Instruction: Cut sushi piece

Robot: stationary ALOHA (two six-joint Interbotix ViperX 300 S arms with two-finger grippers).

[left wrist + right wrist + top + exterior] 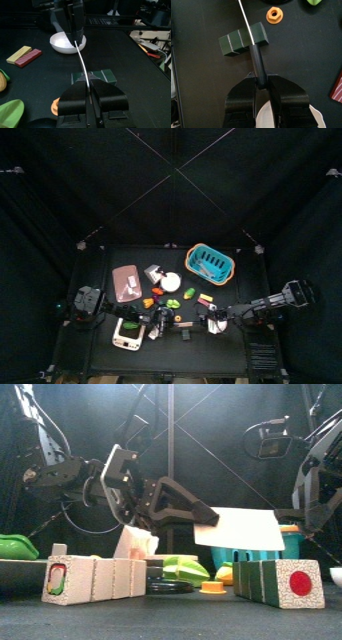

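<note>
The small black tabletop (201, 353) stands inside black curtains (54, 188), cluttered with toy food. In the top view a blue plastic basket (210, 263) sits toward the far right, a pink oblong board (127, 282) toward the far left, and a pale tray (128, 333) near the front left.

The right claw (258, 75) is clamped narrow on the black handle of a white-bladed toy knife (246, 20). The blade runs out over the dark green sushi roll (242, 42), crossing its edge beside one of the seams between its segments. An orange ring-shaped toy (274, 14) lies just beyond the roll.

The left claw (87, 82) looks pinched nearly shut, with the thin white blade (81, 55) running along the line between its jaws; whether it truly grips the blade I cannot tell. It hovers over the same green roll (93, 76), which lies near the tabletop's front middle. A white bowl (66, 42) sits further off, and a yellow-and-red block (23, 55) lies well to one side.

From the front, a sliced roll with pale segments and a green-red end face (94, 576) stands at the left, and a dark green piece showing a red disc on white (283, 579) stands at the right.
</note>
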